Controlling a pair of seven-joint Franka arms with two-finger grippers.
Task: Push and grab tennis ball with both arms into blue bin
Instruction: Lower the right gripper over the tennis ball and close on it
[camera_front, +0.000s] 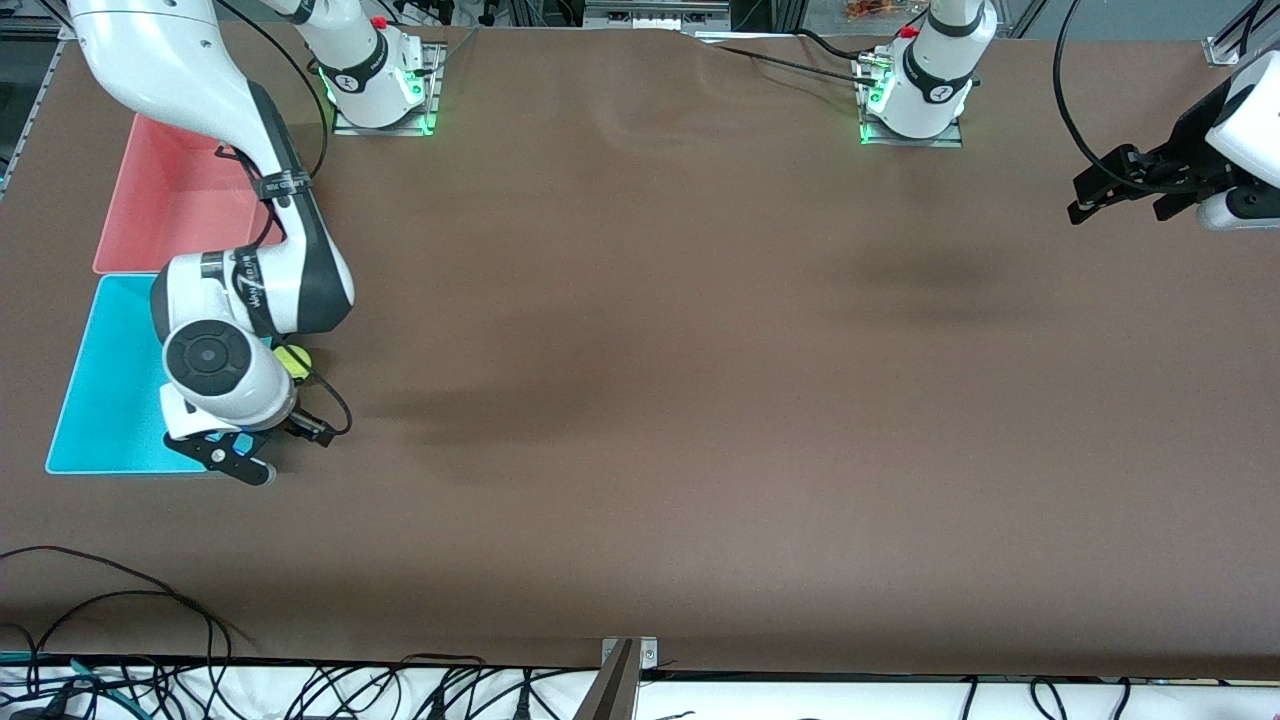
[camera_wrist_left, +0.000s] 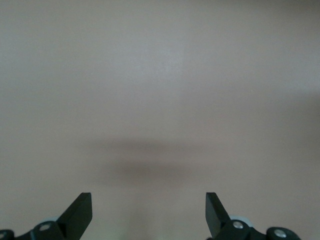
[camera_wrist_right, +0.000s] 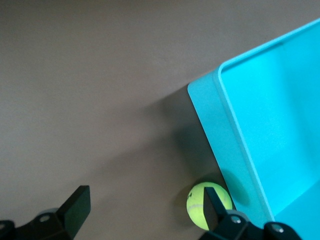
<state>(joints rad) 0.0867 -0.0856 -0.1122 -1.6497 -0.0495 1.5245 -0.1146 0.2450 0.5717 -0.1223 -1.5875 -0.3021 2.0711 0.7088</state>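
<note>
Tennis ball (camera_wrist_right: 206, 203) on table against blue bin (camera_wrist_right: 260, 125); right gripper (camera_wrist_right: 145, 210) spread above; left gripper (camera_wrist_left: 149, 212) spread, waiting.

High front camera faces arms; wrist cameras look down, the right one closer to table (camera_front: 700, 350)

The ball (camera_wrist_right: 207, 205), a small fuzzy yellow-green sphere with a faint pale seam, lies on the brown desk (camera_front: 700, 400) against the outside of the bin's (camera_wrist_right: 260, 150) wall, not in it. The bin is a cyan-blue rectangular tub with thin walls, sitting upright at the right arm's end of the desk; a white arm (camera_front: 240, 330) partly covers ball (camera_front: 294, 360) and bin (camera_front: 100, 400) from the front.
</note>
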